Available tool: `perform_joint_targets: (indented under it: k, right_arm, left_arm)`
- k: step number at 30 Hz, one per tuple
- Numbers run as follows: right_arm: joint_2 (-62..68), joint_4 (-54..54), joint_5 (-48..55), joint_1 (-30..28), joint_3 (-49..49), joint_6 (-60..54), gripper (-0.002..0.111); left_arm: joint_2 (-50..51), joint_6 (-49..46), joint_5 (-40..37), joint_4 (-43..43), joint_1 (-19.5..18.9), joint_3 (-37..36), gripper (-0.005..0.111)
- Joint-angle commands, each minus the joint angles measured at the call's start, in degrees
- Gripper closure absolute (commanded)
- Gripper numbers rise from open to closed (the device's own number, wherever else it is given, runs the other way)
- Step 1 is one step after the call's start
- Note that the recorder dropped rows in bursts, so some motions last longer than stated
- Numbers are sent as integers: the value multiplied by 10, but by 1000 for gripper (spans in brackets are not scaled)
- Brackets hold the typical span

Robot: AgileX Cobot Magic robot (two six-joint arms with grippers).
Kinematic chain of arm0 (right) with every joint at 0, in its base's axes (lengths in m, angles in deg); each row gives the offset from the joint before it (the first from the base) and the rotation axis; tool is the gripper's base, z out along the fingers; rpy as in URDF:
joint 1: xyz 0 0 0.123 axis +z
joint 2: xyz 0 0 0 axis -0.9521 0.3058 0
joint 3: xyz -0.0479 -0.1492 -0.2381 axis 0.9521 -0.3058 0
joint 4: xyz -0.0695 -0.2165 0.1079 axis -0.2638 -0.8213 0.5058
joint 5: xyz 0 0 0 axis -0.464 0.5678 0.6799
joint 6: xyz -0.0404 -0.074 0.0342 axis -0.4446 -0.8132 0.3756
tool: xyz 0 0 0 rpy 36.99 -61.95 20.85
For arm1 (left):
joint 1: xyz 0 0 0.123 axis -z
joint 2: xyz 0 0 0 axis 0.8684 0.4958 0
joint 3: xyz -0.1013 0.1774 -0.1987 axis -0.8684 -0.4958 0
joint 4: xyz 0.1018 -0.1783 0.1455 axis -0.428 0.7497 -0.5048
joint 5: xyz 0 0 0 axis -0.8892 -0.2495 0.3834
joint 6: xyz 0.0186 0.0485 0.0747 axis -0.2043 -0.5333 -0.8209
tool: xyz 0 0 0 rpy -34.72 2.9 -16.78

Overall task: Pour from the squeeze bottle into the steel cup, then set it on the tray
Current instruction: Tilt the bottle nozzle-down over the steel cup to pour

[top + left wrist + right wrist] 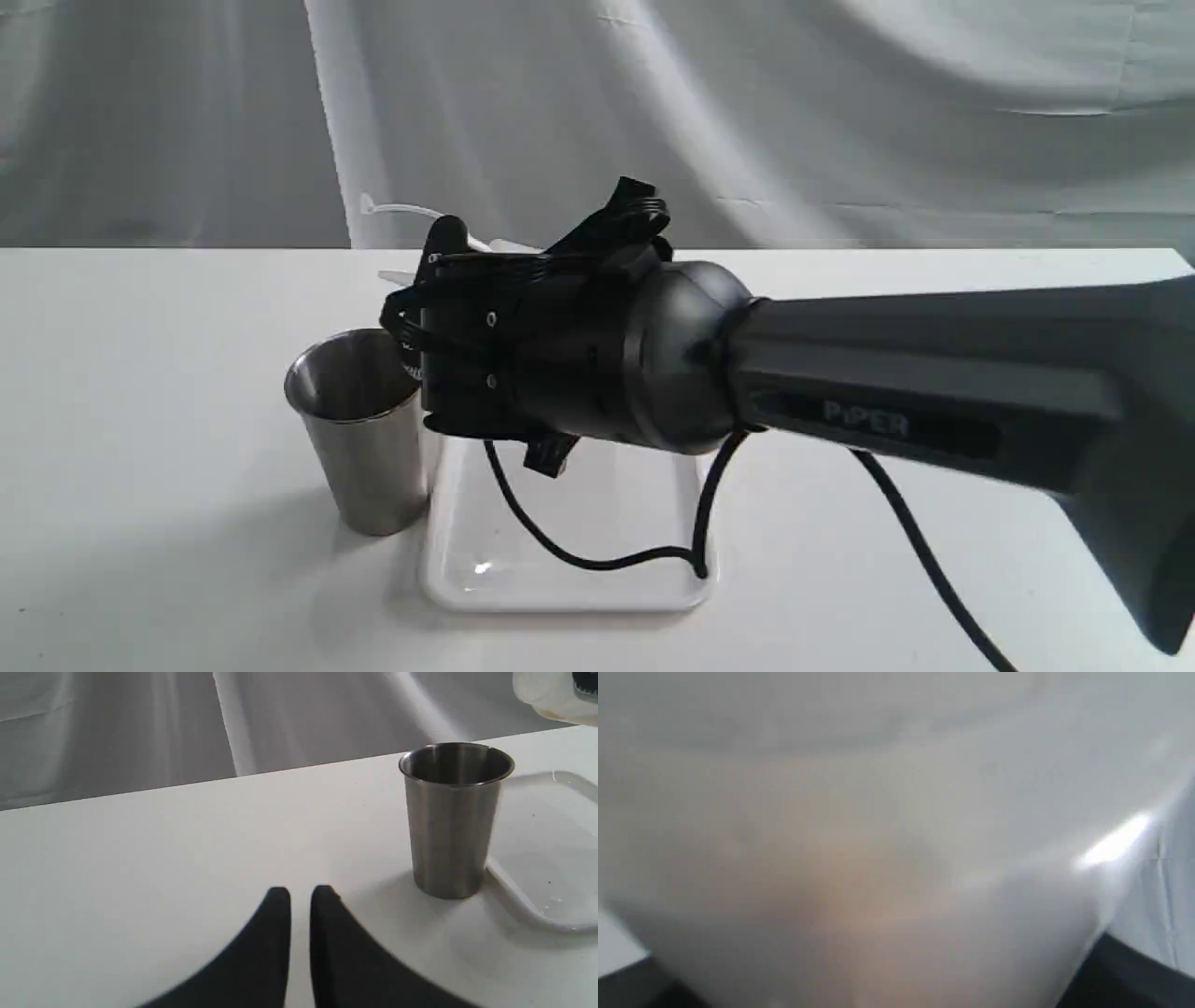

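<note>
The steel cup (pixel 359 429) stands upright on the table, touching the left edge of the white tray (pixel 569 551). My right gripper (pixel 439 289) hangs just above and right of the cup's rim, shut on the squeeze bottle (pixel 397 276). The bottle lies tipped on its side and the gripper hides most of it. Only its nozzle and thin strap stick out to the left, over the cup. In the right wrist view the bottle (pixel 887 849) fills the picture as a whitish blur with an amber tint. My left gripper (pixel 300 896) is held well above the table in front of the cup (pixel 455 821), shut and holding nothing.
The right arm (pixel 934 392) stretches in from the right, above the tray, with a black cable (pixel 597 560) drooping onto it. A grey cloth backdrop hangs behind the table's far edge. The tray's rim (pixel 518 891) lies beside the cup.
</note>
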Motion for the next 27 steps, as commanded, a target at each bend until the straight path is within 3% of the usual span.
perform_joint_targets:
  k: [1, 22, 27]
  right_arm:
    - [-5, -23, 20, 3, 4, 0, 70]
    - [20, -81, 33, 3, 5, -82, 70]
    - [39, -89, 45, 3, 43, -82, 70]
  left_arm:
    - [-3, 1, 4, 0, 2, -3, 98]
    - [-3, 1, 4, 0, 2, -3, 98]
    - [-3, 1, 4, 0, 2, -3, 98]
